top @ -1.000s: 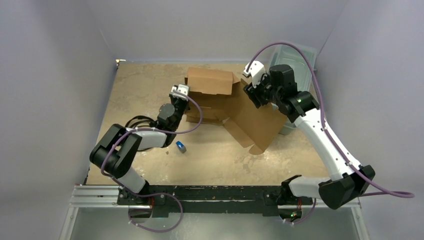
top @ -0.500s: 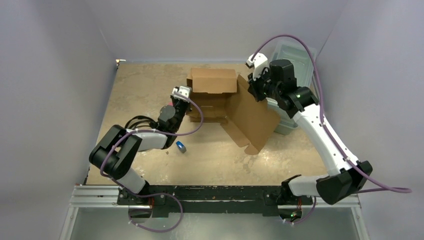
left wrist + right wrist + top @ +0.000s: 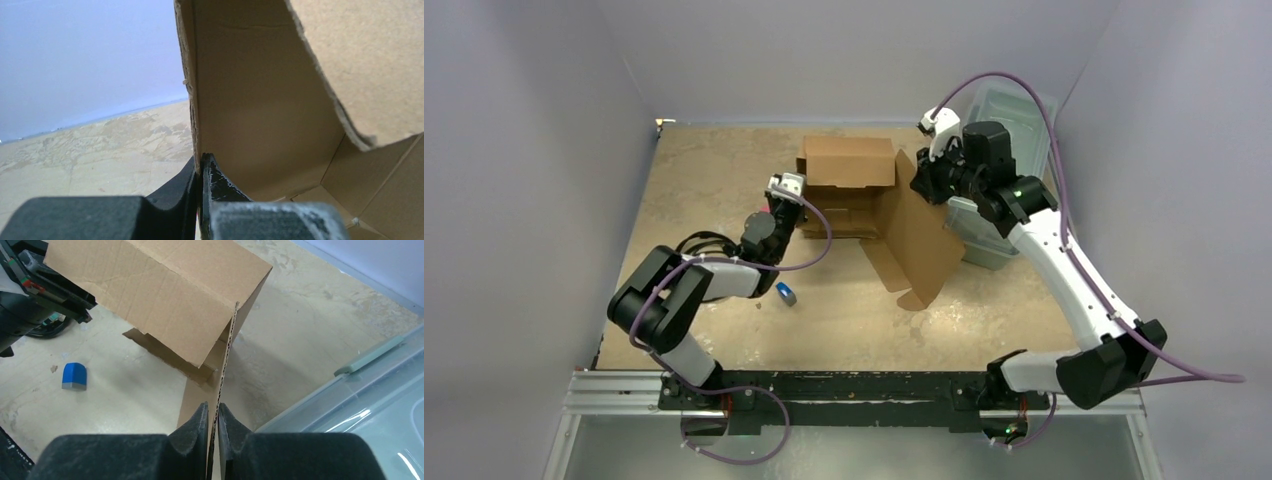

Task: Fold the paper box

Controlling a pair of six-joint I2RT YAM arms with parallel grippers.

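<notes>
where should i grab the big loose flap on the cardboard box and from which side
Take the paper box by the thin free edge of that flap, coming edge-on from the far right, one finger on each face. The flap stands tilted up, so its faces are open to a pinch; the right pincer sits there that way now.

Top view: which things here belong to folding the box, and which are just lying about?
Job in hand:
- box
- left gripper, shut on a box wall
- right gripper, shut on the big flap's edge

Lying about:
- blue object
- bin
</notes>
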